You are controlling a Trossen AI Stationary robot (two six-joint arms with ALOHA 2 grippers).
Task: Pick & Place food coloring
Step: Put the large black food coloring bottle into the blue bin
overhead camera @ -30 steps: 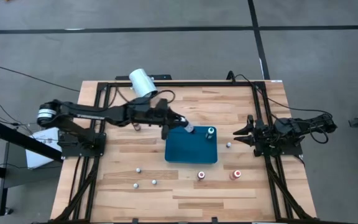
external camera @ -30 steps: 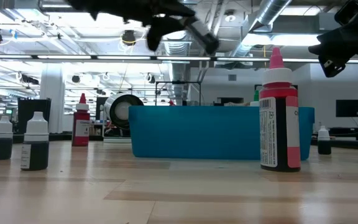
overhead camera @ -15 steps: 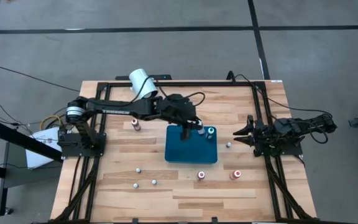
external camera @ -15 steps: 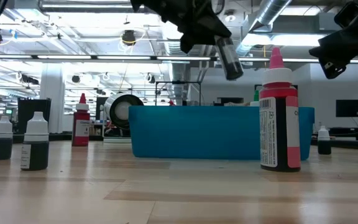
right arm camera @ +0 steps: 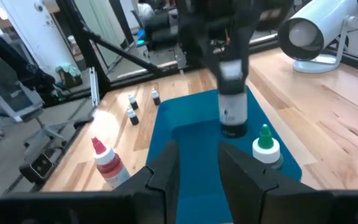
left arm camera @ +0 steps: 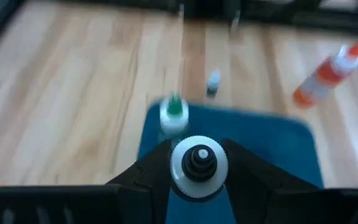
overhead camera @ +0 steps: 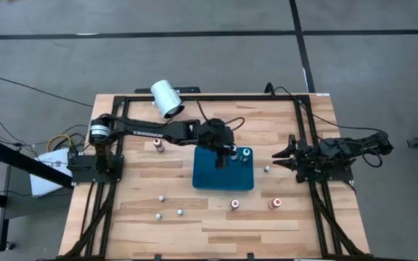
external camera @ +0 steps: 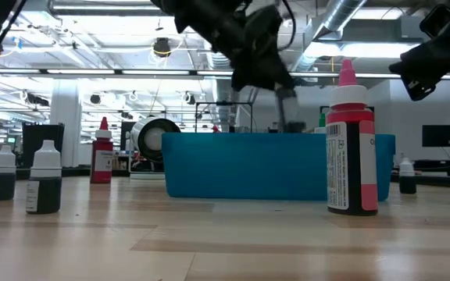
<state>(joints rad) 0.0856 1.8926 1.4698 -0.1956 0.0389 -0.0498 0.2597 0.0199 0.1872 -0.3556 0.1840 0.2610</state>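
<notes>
- Held in the left gripper [left arm camera: 199, 171]: a small white-capped dropper bottle [right arm camera: 232, 99], upright, pinched at the sides just below the cap, hanging over the blue tray [overhead camera: 223, 177].
- Already standing in the tray: a green-tipped bottle [right arm camera: 265, 147], just beside the held one.
- Likely light, stiff plastic, smooth and apt to slip or tip; best gripped around the body, low on the cap shoulder.
- Parked at the table's right edge: the right gripper [overhead camera: 281, 154], fingers narrowly apart, holding nothing.
- Standing loose on the wood: more bottles, among them a red one [external camera: 351, 144].
</notes>
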